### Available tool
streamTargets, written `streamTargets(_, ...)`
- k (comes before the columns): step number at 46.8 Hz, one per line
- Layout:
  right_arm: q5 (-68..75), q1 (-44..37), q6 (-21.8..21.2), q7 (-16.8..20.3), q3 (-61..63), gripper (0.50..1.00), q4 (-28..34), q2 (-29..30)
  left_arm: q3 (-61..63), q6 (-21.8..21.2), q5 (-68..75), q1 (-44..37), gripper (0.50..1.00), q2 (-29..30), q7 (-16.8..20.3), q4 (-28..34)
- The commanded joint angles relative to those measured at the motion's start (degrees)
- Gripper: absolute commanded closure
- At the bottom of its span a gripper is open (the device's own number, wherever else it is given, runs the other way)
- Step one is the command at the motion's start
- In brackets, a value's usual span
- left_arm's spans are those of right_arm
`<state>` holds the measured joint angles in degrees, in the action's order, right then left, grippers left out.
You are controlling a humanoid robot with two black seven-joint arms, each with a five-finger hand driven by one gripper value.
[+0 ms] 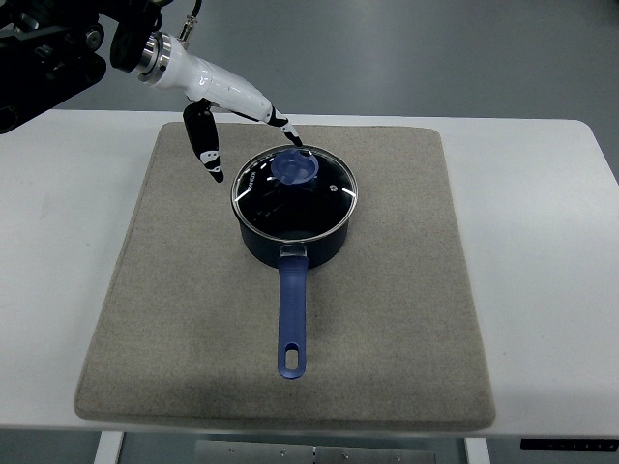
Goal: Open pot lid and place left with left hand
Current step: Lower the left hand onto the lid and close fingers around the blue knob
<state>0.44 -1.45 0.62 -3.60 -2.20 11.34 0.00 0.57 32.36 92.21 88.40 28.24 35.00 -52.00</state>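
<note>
We see a white desk point(542, 290) with rounded far corners, and on it a large grey-beige felt mat point(387, 329), roughly square, covering most of the middle. Bare desk shows on both sides of the mat. Beyond the desk's far edge lies a smooth grey floor point(406, 48).

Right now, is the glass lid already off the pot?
No, the lid sits on the pot, with the left hand reaching toward its knob.
</note>
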Motion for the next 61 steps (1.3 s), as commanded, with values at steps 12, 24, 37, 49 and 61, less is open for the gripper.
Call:
streamTargets(12, 0.0, 0.0, 0.0, 0.0, 0.0, 0.583, 0.1, 0.0, 0.7, 0.8, -0.6, 3.8, 0.504, -2.1, 0.0, -1.8)
streamTargets(24, 0.0, 0.0, 0.0, 0.0, 0.0, 0.583, 0.0, 0.0, 8.3, 2.6, -0.4, 7.7, 0.504, -2.1, 0.0, -4.9)
streamTargets(37, 0.0, 0.0, 0.0, 0.0, 0.0, 0.583, 0.0, 0.0, 8.3, -0.3, -0.7, 7.8, 0.504, -2.9, 0.0, -3.8)
streamTargets(49, 0.0, 0.0, 0.0, 0.0, 0.0, 0.583, 0.1, 0.0, 8.4, -1.9, -0.7, 7.1, 0.504, -3.8, 0.0, -3.6)
streamTargets(61, 0.0, 0.0, 0.0, 0.0, 0.0, 0.583, 0.0, 0.0, 8.4, -2.0, -0.7, 7.0, 0.504, -6.0, 0.0, -2.1)
